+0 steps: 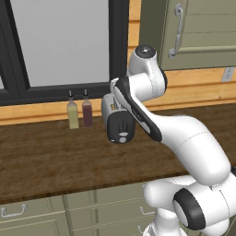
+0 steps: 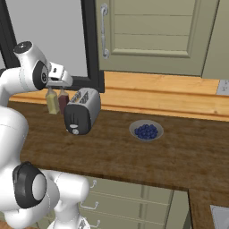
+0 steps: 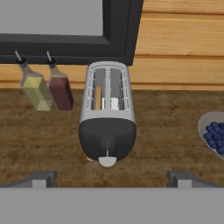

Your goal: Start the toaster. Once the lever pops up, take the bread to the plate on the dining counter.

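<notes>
Hand view shows the two dark fingertips of the gripper (image 3: 109, 180) spread wide apart and empty, hovering above and in front of the silver-grey two-slot toaster (image 3: 107, 109). That toaster stands on the dark brown wooden worktop (image 3: 166, 131), its black end face turned toward the hand, with the small lever (image 3: 107, 148) running down it. A tan slice of bread (image 3: 99, 97) sits in one slot. Two glass bottles (image 3: 46, 87) stand to one side, a grey bowl of blueberries (image 2: 146, 130) to the other. Judging by this, waiting for the toaster is the current step; the next move calls for taking the bread once the lever pops up.
</notes>
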